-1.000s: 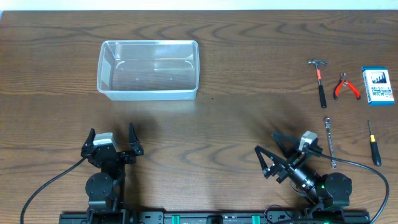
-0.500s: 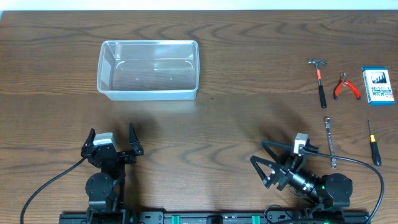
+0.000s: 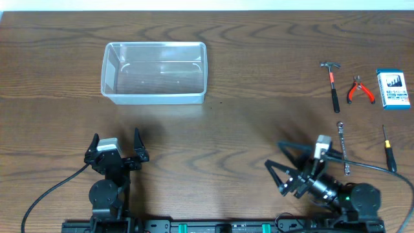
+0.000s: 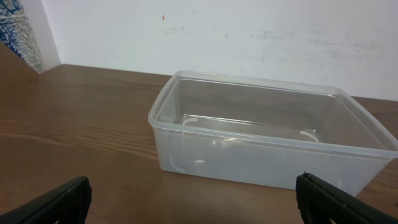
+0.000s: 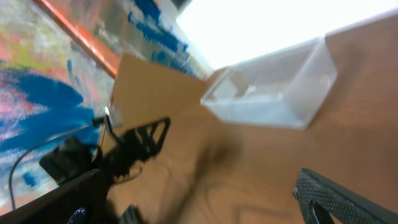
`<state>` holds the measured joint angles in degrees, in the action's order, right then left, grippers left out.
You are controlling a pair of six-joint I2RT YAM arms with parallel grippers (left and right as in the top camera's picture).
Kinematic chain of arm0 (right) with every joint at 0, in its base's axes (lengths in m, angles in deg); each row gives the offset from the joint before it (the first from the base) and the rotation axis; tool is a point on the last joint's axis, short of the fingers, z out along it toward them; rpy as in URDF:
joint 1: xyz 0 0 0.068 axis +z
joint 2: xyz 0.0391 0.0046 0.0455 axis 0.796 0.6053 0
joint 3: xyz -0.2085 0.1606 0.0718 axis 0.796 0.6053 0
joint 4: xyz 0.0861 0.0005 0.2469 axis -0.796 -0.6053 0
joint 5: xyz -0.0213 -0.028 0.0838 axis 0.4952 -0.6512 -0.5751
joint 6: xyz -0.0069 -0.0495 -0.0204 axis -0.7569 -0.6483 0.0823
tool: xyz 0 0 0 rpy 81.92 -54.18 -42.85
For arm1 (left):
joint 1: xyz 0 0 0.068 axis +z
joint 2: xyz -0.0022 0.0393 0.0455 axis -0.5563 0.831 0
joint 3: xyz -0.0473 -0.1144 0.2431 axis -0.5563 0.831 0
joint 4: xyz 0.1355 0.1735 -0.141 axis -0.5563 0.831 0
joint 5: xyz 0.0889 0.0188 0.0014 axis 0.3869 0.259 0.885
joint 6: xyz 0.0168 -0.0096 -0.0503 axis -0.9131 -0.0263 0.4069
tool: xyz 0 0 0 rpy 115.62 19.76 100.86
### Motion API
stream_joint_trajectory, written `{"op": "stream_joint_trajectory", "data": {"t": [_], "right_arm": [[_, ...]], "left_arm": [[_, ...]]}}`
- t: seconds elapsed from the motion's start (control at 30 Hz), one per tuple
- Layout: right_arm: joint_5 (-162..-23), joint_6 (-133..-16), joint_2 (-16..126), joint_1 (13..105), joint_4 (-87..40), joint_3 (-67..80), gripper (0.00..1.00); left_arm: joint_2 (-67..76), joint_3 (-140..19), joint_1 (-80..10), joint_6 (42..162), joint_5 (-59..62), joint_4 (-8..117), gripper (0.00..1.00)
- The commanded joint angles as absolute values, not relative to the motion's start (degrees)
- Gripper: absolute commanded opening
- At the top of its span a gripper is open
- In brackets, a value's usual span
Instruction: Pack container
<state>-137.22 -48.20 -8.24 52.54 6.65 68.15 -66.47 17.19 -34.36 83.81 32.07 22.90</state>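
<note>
dark wood-grain table, plain white wall right behind it, bit of blue speckly panel far left, blurry orange-and-blue mural off sideways

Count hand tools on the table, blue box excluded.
4, all on the right: hammer, red-handled pliers right of it, wrench nearer the robot, screwdriver furthest right. Container holds none. None seem hidden.

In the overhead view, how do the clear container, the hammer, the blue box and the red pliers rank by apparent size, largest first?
1. The container, by far the largest.
2. The blue box and the hammer: no clear order, because the hammer is longer but the box covers more area.
3. The pliers, smallest.
</note>
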Motion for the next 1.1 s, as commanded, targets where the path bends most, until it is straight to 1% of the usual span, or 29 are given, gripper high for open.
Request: {"op": "stream_joint_trajectory", "data": {"t": [0.0,0.1,0.17,0.23,0.3,0.37,0.47,0.57,0.63,0.77,0.83,0.9,0.97,1.07], "right_arm": [[-132.3,-56.4,-2.0,51.4,5.2,60.6,0.99],[-129.0,-63.6,6.6,50.8,-0.7,51.7,0.99],[-125.2,-69.6,13.2,50.5,-9.0,44.5,0.99],[-117.9,-74.7,20.7,50.5,-20.7,36.1,0.99],[-113.8,-80.6,27.5,50.5,-30.9,28.4,0.99],[-112.5,-89.3,34.1,50.5,-40.4,21.2,0.99],[-112.5,-95.6,40.1,50.5,-46.4,15.6,0.99],[-113.0,-94.8,43.8,50.5,-46.2,14.4,0.99],[-110.2,-92.0,45.3,50.5,-45.6,14.3,0.99],[-93.5,-82.1,47.5,50.5,-47.5,13.3,0.99],[-85.0,-80.1,48.5,50.5,-49.9,12.0,0.99],[-79.3,-78.5,49.4,50.5,-52.3,10.3,0.99],[-76.9,-77.5,50.1,50.5,-53.4,9.0,0.99],[-78.9,-77.5,50.1,50.5,-52.8,8.8,0.99]], "left_arm": [[-66.7,19.1,-34.4,82.8,32.3,23.8,0.98],[-66.7,19.1,-34.4,82.8,32.3,23.8,0.98],[-66.7,19.1,-34.4,82.8,32.3,23.8,0.98],[-66.7,19.1,-34.4,82.8,32.3,23.8,0.98],[-66.7,19.1,-34.4,82.8,32.3,23.8,0.98],[-66.7,19.1,-34.4,82.8,32.4,23.8,0.98],[-66.7,19.1,-34.4,82.8,32.3,23.8,0.98],[-66.7,19.1,-34.4,82.8,32.3,23.8,0.98],[-66.7,19.1,-34.4,82.8,32.3,23.8,0.98],[-66.7,19.1,-34.4,82.8,32.3,23.8,0.98],[-66.7,19.1,-34.4,82.8,32.3,23.8,0.98],[-66.7,19.1,-34.4,82.8,32.3,23.8,0.98],[-66.7,19.1,-34.4,82.8,32.3,23.8,0.98],[-66.7,19.1,-34.4,82.8,32.3,23.8,0.98]]}}
